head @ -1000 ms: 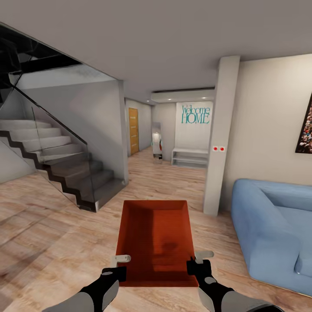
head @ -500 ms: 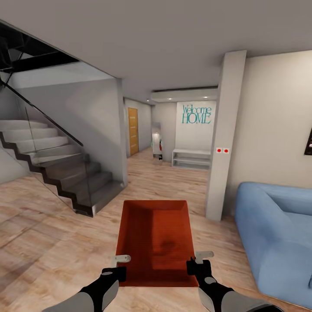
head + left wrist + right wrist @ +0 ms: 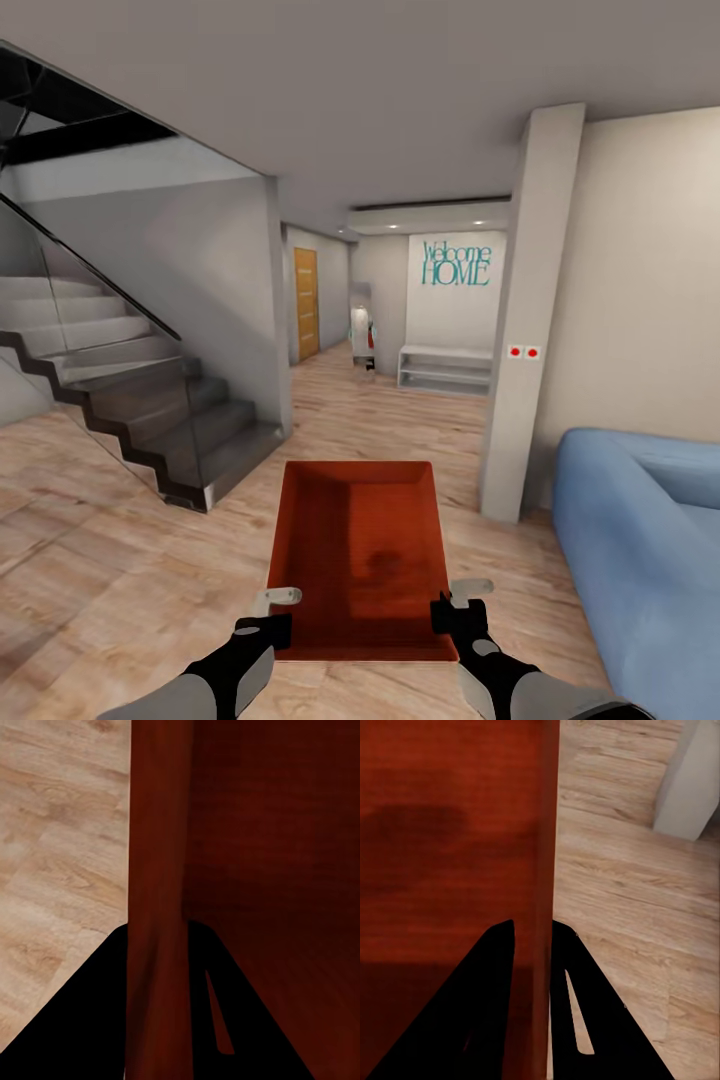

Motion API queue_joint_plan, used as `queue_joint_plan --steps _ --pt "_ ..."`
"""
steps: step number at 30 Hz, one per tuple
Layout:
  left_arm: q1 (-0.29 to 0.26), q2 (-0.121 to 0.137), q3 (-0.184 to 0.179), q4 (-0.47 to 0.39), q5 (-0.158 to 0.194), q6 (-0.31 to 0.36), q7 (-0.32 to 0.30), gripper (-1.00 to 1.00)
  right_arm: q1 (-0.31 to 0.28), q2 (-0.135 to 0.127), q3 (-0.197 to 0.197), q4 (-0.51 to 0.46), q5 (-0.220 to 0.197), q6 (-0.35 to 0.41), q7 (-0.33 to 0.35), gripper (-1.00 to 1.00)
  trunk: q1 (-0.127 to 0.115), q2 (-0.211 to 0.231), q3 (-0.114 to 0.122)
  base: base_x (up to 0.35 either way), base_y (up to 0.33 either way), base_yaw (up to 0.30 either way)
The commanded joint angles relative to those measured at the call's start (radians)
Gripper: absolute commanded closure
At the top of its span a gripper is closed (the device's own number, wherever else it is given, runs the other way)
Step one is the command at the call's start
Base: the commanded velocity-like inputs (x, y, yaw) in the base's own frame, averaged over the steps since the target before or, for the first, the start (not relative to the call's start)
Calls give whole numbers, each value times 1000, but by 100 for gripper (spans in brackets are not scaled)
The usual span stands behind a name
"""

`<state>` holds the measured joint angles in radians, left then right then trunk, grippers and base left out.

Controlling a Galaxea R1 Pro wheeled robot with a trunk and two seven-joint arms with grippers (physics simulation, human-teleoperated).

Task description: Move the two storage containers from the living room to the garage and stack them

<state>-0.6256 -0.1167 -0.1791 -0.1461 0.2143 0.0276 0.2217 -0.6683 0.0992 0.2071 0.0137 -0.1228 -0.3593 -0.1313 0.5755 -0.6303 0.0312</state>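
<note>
One orange-red open-top storage container (image 3: 360, 545) hangs level in front of me over the living room's light wood planks (image 3: 120, 560). My left gripper (image 3: 268, 612) is shut on its left wall near the corner closest to me. My right gripper (image 3: 456, 604) is shut on its right wall at the matching corner. In the left wrist view the dark fingers of the left gripper (image 3: 157, 941) straddle the container's wall (image 3: 157, 840). The right gripper (image 3: 534, 928) pinches the thin wall (image 3: 546, 817) the same way in the right wrist view. The bin is empty inside.
A staircase with a glass railing (image 3: 150, 400) rises at the left. A white pillar (image 3: 530, 320) and a blue sofa (image 3: 640, 540) stand at the right. Between them a hallway runs ahead to a wooden door (image 3: 306, 303) and a white bench (image 3: 445, 368).
The whole view has shifted: the stairs slid left, and the pillar and sofa moved right and closer, so the camera moved forward. The container stays held the same way in both grippers.
</note>
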Motion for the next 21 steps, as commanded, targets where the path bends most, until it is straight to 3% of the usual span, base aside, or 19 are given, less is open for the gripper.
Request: queue_joint_plan --steps 1,21 --pt "0 2 3 -6 -7 0 10 100 0 1 -38 3 -3 -1 1 100 1 0 0 322 0 0" --pt "0 -5 4 16 -5 -45 16 100 0 1 -38 3 -4 -1 1 100 1 0 0 322 0 0"
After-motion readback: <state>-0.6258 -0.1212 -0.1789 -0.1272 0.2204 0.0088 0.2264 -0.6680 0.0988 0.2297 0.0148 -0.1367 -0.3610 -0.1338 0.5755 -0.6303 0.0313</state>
